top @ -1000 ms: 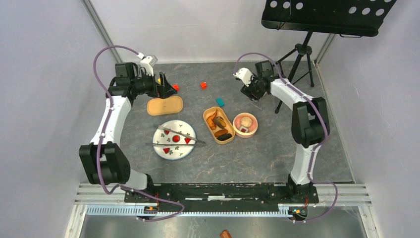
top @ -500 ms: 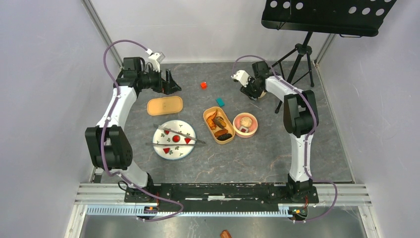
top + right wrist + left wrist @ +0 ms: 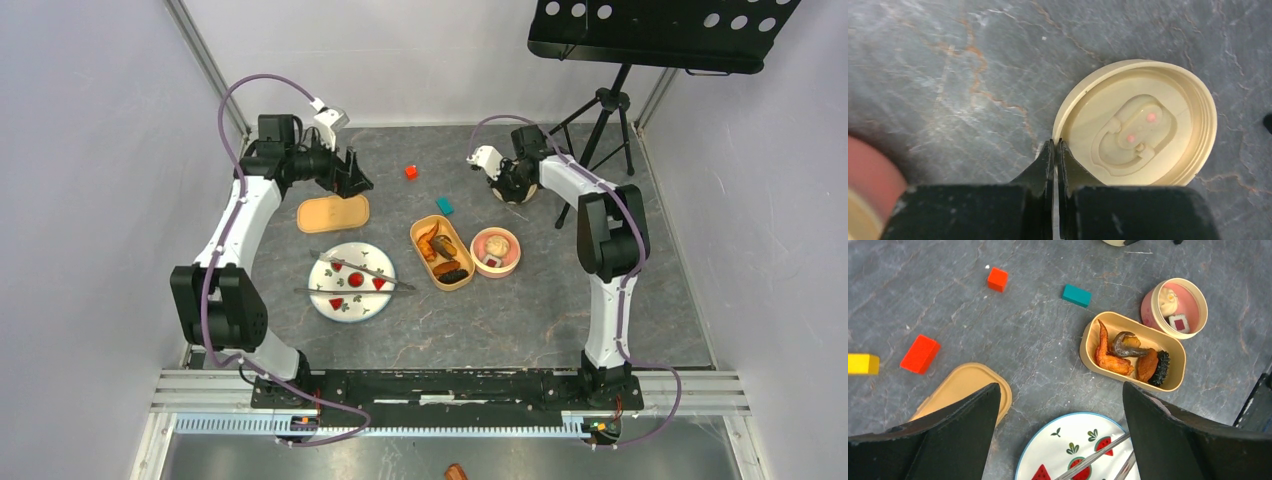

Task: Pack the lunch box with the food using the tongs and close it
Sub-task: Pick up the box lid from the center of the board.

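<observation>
- Grey veined table (image 3: 948, 75) is carrying everything. Low over it the right pincer (image 3: 1054, 145) is sitting with its jaws pressed together, tips right at the near edge of the round lid (image 3: 1140, 125).
- That lid is lying upside down, hollow facing up. Whether its thin rim is caught between the tips I cannot tell, so a slow test lift is looking wiser than a quick one.
- Further out, the left pincer (image 3: 1060, 390) is hanging with jaws wide apart and empty, above the oval lid (image 3: 955, 390).
- Beyond its fingers the lunch box (image 3: 1088, 340) is showing fried pieces (image 3: 1113, 362) already inside. The round pot (image 3: 1148, 305) just beside it is holding a rice ball (image 3: 1168, 302).
- The tongs (image 3: 362, 268) are lying across the plate (image 3: 1058, 440), with red wedges (image 3: 1104, 444) around them only printed on it.
- Judging from this, the wedges are not needing to go in before either lid is going on. The tongs are calling for a grip that is squeezing both arms evenly.
</observation>
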You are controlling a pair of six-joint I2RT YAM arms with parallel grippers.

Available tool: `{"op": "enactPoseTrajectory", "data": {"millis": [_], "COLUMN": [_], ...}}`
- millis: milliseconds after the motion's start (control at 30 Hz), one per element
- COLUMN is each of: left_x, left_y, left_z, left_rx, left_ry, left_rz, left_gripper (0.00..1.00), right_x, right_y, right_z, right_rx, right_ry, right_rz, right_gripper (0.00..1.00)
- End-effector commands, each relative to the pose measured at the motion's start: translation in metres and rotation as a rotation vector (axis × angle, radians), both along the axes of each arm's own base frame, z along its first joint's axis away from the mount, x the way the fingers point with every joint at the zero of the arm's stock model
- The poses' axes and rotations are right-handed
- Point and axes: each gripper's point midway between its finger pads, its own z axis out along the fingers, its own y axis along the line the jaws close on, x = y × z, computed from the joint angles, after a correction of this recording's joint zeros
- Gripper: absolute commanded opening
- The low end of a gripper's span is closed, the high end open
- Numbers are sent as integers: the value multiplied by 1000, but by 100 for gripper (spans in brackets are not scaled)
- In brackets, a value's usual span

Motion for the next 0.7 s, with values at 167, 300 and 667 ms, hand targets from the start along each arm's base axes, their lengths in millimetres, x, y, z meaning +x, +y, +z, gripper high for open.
{"op": "enactPoseTrajectory", "data": {"millis": [167,300,667], "left_x": [-8,-27,-86], "left_y": [-26,-53,-121], "left_z": [45,60,51], "left_rx": [171,295,451], "left_ry": [-434,-727,-1100], "left_rz": [-298,-510,-896], "left_gripper": [98,100,95], "right_x": [-41,-87,-194], "right_y": [72,109,162], "right_z": [129,167,204], "right_rx": [320,458,604], "right_ry": [3,94,312], "right_rz": [161,283,568], "right_gripper": [0,0,0]}}
